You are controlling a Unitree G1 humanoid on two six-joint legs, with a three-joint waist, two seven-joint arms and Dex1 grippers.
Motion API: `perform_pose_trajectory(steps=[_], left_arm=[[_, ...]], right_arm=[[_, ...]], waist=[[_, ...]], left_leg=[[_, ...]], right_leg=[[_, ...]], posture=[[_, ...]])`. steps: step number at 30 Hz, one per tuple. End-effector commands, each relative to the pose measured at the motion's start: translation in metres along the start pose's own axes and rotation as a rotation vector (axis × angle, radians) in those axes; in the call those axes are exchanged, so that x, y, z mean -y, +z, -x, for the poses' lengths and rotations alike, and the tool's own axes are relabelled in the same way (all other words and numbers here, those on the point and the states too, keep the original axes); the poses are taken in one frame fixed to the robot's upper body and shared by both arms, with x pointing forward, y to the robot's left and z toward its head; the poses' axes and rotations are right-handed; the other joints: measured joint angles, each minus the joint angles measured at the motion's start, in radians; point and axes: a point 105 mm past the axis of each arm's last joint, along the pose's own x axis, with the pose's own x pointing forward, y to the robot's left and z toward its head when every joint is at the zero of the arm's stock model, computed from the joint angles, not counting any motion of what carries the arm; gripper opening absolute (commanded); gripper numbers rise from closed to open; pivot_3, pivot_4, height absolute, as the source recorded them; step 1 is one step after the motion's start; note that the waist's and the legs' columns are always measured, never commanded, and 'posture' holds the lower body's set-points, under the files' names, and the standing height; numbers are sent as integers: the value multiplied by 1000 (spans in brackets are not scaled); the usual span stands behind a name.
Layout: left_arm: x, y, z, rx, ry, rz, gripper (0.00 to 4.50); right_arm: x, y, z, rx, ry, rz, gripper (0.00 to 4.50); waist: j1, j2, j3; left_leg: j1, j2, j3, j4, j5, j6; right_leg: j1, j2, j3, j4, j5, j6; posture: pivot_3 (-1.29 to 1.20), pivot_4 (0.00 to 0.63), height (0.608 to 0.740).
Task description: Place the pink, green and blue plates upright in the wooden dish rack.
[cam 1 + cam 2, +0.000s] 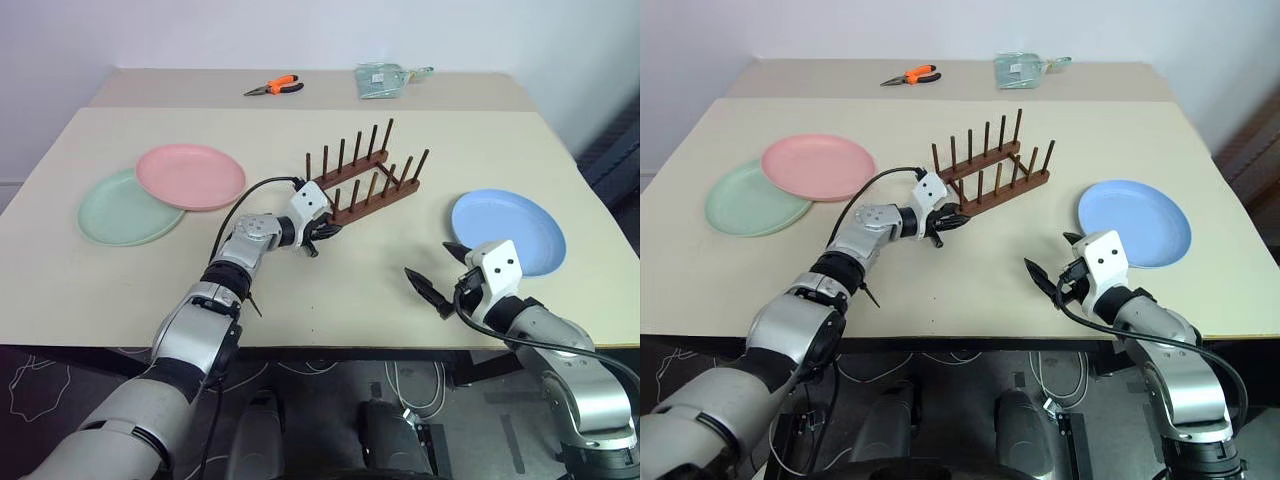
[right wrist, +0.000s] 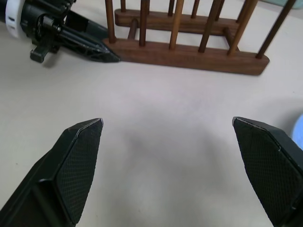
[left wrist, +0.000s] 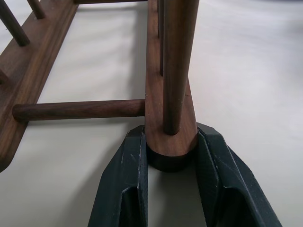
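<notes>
While all three plates lie flat on the desk, the left gripper (image 1: 322,232) jaws pinch the dark brown wooden dish rack (image 1: 365,185) at frame centre, apparently positioning it; right gripper (image 1: 442,270) jaws spread.

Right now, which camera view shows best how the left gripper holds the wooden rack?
The left wrist view: both fingers press the sides of one rail end of the rack. The head views show the left gripper at the rack's near end, too small to judge. The right wrist view shows it side-on.
</notes>
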Motion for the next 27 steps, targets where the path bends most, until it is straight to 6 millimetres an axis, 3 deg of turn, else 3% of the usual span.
perform_pose_trajectory(steps=[1, 7, 12, 19, 20, 23, 25, 27], left_arm=[[7, -1, 8, 6, -62, -23, 791], [33, -1, 44, -19, -291, -141, 791], [33, -4, 57, -70, -326, -166, 791], [13, -23, 68, -175, -236, -161, 4017], [10, -26, 72, -192, -216, -150, 4017], [5, -35, 90, -231, -179, -91, 4048], [10, -42, 105, -253, -184, -61, 4048], [19, -49, 119, -273, -193, -37, 3496]], right_arm=[[5, 9, 2, 29, 2, 21, 4500], [-3, 1, 11, -34, 107, 8, 4500], [-1, -3, 13, -52, 113, 8, 4500], [-2, -8, 12, -68, 114, 14, 4500], [-3, -10, 12, -77, 114, 19, 4500], [-4, -15, 13, -101, 111, 23, 3641], [-2, -18, 13, -114, 96, 30, 2725], [0, -21, 11, -127, 83, 36, 1641]], waist=[[1, 0, 0], [-8, 0, 0], [-11, 0, 0], [-13, 0, 0], [-13, 0, 0], [-22, 1, -1], [-28, 1, -1], [-37, 2, -1]], left_leg=[[0, 0, 0, 0, 0, 0], [0, 0, 0, -1, 0, 0], [0, 0, 0, 1, 0, 0], [0, 0, 0, 1, 0, 0], [0, 0, 0, 1, 0, 0], [1, 1, 0, 1, 0, 0], [2, 1, 0, 0, 0, 0], [3, 2, 0, 0, 0, 0]], right_leg=[[0, 0, 0, 0, 0, 0], [0, 0, 0, 1, 0, 0], [1, 0, 0, 1, 0, -1], [1, 0, 0, 1, 0, -1], [1, 0, 0, 1, 0, -1], [1, 0, 0, 1, 0, -1], [1, 0, 0, 1, 0, -1], [1, 1, 0, 2, 0, -1]], posture=[[0, 150, 740], [0, 150, 740], [0, 150, 740], [0, 150, 740], [0, 150, 740], [0, 150, 740], [0, 150, 740], [0, 150, 740]])
